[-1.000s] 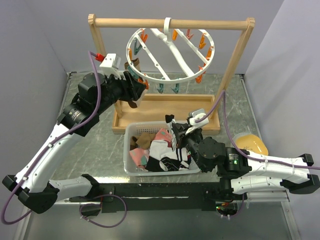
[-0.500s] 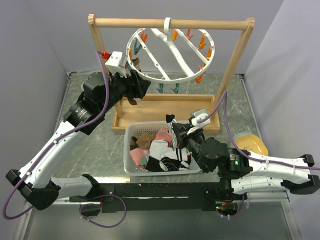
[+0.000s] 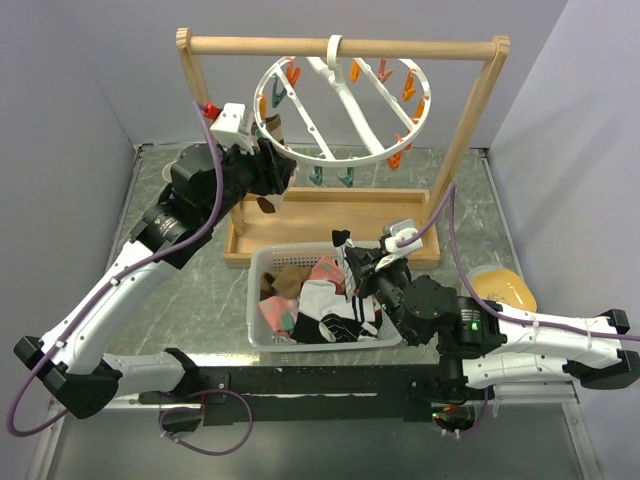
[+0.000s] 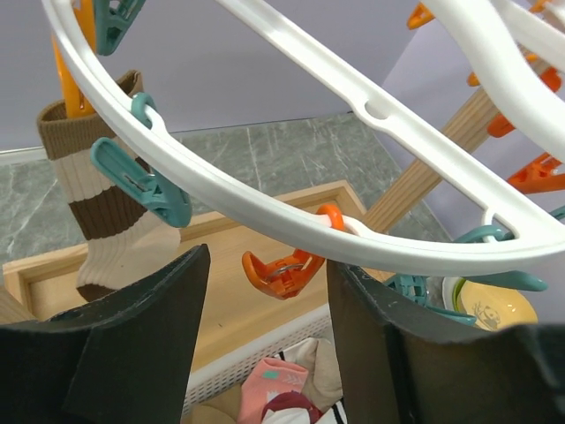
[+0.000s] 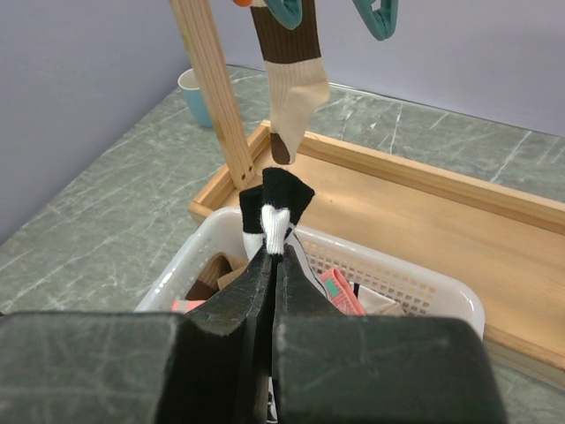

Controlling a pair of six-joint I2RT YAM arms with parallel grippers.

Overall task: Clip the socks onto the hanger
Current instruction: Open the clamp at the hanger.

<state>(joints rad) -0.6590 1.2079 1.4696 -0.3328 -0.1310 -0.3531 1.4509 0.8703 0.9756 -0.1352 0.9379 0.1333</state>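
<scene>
Up at the lower left rim of the hanger (image 4: 265, 221), the left claw (image 4: 269, 261) stands open, one dark finger on each side of an orange peg (image 4: 284, 269) that hangs under the white ring. The peg lies between the fingers, nearer the right one, and I cannot tell whether it touches. Just behind this claw a brown sock (image 4: 101, 212) with cream bands hangs from the same rim, toe down. Below the hanger and nearer the arms, the right claw (image 5: 272, 254) is closed on a black-and-white sock (image 5: 275, 208), whose black end sticks up past the pinched fingertips. Right under that claw, so also below the hanger, sits a white basket (image 3: 254, 300) holding the other socks (image 3: 320, 300), pink, brown, white and black, in a heap. The hanger hooks over the bar of a wooden frame (image 3: 340, 46), tilted, its ring facing the arms. The frame's tray (image 3: 330, 215) lies under the hanger on the grey table (image 3: 200, 290)
</scene>
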